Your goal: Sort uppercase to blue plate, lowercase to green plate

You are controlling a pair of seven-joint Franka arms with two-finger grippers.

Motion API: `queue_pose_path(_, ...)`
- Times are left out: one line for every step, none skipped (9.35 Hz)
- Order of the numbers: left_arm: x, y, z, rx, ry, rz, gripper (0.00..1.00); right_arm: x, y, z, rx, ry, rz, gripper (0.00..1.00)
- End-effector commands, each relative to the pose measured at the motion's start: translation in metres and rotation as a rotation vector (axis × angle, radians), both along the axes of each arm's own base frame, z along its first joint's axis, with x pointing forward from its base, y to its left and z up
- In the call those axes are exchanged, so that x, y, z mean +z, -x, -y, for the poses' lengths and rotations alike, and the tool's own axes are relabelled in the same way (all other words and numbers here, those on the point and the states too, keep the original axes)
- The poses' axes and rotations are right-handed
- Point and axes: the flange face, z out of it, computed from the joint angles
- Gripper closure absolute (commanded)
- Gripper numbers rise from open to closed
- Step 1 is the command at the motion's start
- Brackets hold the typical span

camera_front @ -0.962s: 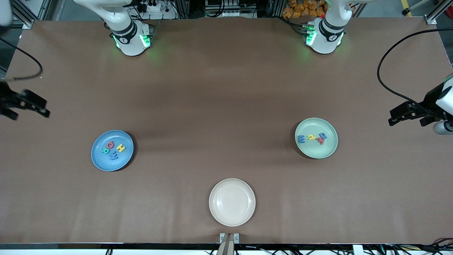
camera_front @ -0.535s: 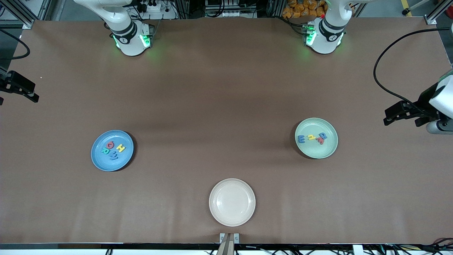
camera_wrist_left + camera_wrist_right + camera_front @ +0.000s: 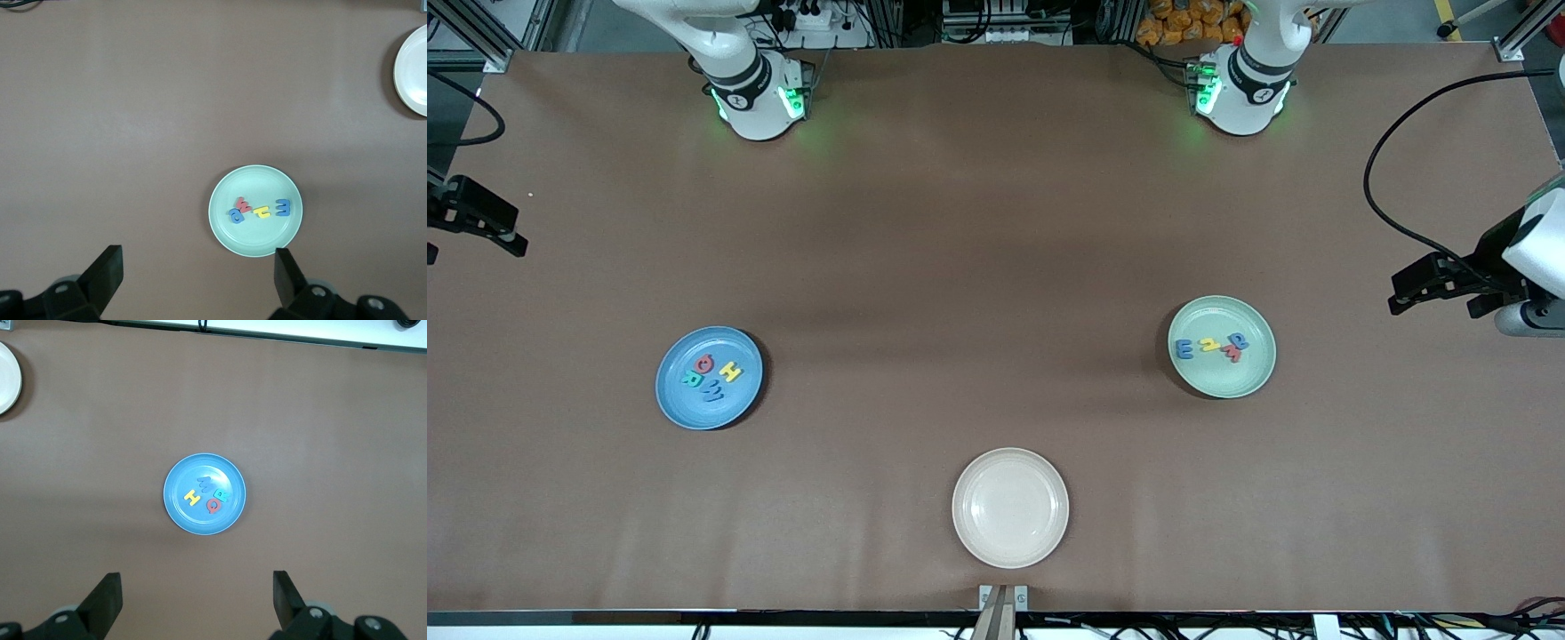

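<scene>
With both arms drawn back to the table ends, left gripper [image 3: 1403,298] and right gripper [image 3: 489,233] spread empty, sorting appears complete: foam capitals [image 3: 711,375] lie in the round blue plate [image 3: 671,404], lowercase letters [image 3: 1212,346] in the mint-green plate [image 3: 1249,378].

I see a plain brown table [image 3: 996,267]. On the mid-blue plate [image 3: 671,400] lie a blue W [image 3: 713,390], teal-green R [image 3: 691,378], yellow H [image 3: 731,372] and pinkish-red Q [image 3: 704,363]. On the pale mint-green plate [image 3: 1223,380] lie a blue m [image 3: 1184,348], a yellow letter [image 3: 1209,344], a blue a [image 3: 1239,340] and a pinkish-red w [image 3: 1232,354]. Near the table's front edge I see a plain cream-white plate [image 3: 1009,507].
</scene>
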Motion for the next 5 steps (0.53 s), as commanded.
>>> queue_pose_path(0.005, 0.007, -0.001, -0.024, -0.006, -0.006, 0.00, 0.007, 0.004, 0.003, -0.011, -0.012, 0.010, 0.00)
queue_pose_path(0.009, 0.009, 0.000, -0.026, -0.012, -0.015, 0.00, 0.007, 0.004, 0.003, -0.010, -0.012, 0.013, 0.00)
queue_pose_path(0.016, 0.011, -0.002, -0.024, -0.012, -0.023, 0.00, 0.008, 0.003, 0.003, -0.010, -0.012, 0.015, 0.00)
queue_pose_path(0.019, 0.012, -0.002, -0.024, -0.014, -0.028, 0.00, 0.008, 0.003, 0.003, -0.011, -0.012, 0.015, 0.00)
queue_pose_path(0.020, 0.013, -0.002, -0.026, -0.020, -0.032, 0.00, 0.007, 0.004, 0.004, -0.014, -0.012, 0.012, 0.00)
